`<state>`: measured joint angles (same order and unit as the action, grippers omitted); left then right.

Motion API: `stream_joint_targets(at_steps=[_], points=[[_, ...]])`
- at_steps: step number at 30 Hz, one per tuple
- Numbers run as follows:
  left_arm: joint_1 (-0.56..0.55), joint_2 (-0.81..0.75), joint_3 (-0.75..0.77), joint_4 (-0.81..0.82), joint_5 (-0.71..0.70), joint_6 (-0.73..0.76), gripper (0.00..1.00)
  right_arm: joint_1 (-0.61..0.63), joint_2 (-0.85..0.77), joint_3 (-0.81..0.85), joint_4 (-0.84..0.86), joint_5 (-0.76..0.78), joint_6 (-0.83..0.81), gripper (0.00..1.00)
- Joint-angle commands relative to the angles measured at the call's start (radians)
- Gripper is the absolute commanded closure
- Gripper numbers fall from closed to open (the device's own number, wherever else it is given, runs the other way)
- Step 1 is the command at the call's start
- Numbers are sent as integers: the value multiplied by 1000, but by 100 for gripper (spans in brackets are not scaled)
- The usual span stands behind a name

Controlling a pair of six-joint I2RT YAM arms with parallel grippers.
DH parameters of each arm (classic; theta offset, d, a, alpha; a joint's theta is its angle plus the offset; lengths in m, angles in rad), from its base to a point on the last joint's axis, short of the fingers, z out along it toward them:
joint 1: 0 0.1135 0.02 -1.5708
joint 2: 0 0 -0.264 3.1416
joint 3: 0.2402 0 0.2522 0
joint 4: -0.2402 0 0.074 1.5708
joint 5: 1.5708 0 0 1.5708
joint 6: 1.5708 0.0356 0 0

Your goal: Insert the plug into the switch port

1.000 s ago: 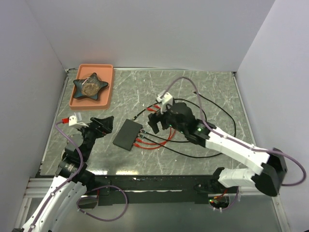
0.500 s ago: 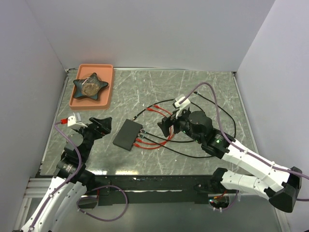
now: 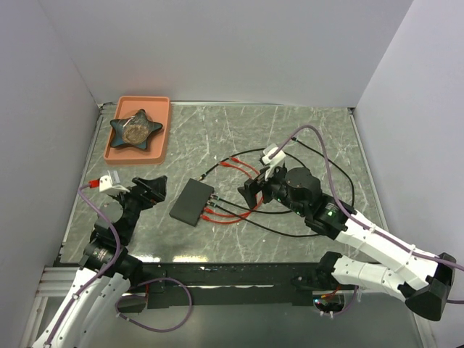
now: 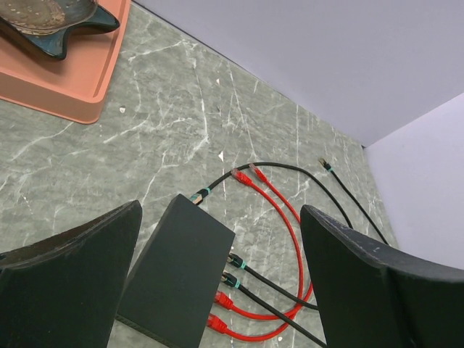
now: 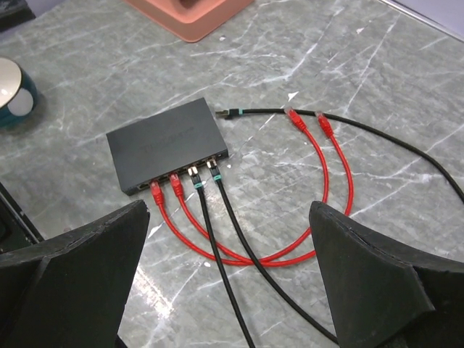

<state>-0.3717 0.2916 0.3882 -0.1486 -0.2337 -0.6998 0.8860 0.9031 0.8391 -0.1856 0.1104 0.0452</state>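
Note:
The flat black switch [image 3: 191,201] lies on the marble table, its sockets facing right. Two red and two black plugs [image 5: 181,180] sit in its socket row. A loose black plug [image 5: 228,112] lies just off the switch's far corner, and two loose red plugs [image 5: 308,119] lie beside it. My left gripper [image 3: 156,185] is open and empty, left of the switch; in its wrist view [image 4: 220,217] the switch [image 4: 177,275] lies between the fingers. My right gripper [image 3: 250,192] is open and empty, right of the switch, above the cable loops [image 5: 229,210].
A salmon tray [image 3: 138,100] at the back left holds a dark star-shaped dish [image 3: 135,129]. Black cables [image 3: 326,163] loop across the right half of the table. Another loose black plug [image 4: 324,164] lies far right. Grey walls close in three sides.
My right gripper has drawn back from over the loose plugs, to the right and nearer, uncovering the red plug ends. Since half a second ago it has barely moved. The left arm shifted only slightly.

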Motion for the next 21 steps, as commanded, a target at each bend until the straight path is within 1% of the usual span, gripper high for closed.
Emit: stream_joint_targets(at_steps=[1, 3, 6, 8, 11, 12, 13, 14, 17, 19, 21], points=[[1, 9, 29, 4, -12, 13, 4, 5, 20, 48, 50, -96, -106, 1], [1, 17, 29, 6, -21, 2, 4, 5, 33, 34, 109, -141, -128, 1], [1, 20, 26, 9, -15, 6, 4, 5, 45, 14, 182, -141, -79, 1], [1, 21, 35, -9, -42, 10, 4, 4, 54, -6, 245, -135, -53, 1], [1, 14, 26, -8, -76, 5, 4, 5, 77, -23, 290, -130, -94, 1], [1, 11, 23, -6, -75, 8, 4, 5, 83, -21, 296, -126, -82, 1], [1, 8, 20, -3, -76, 13, 4, 4, 92, -20, 295, -88, -59, 1], [1, 0, 21, -5, -84, 16, 4, 5, 111, -14, 293, -83, 5, 1], [1, -18, 3, 26, -85, 23, 4, 4, 151, 2, 278, -43, 67, 1], [1, -28, -21, 49, -75, 26, 4, 2, 157, -3, 296, -12, 68, 1], [1, -34, -32, 85, -72, 60, 4, -1, 148, -46, 348, 66, 62, 1]])
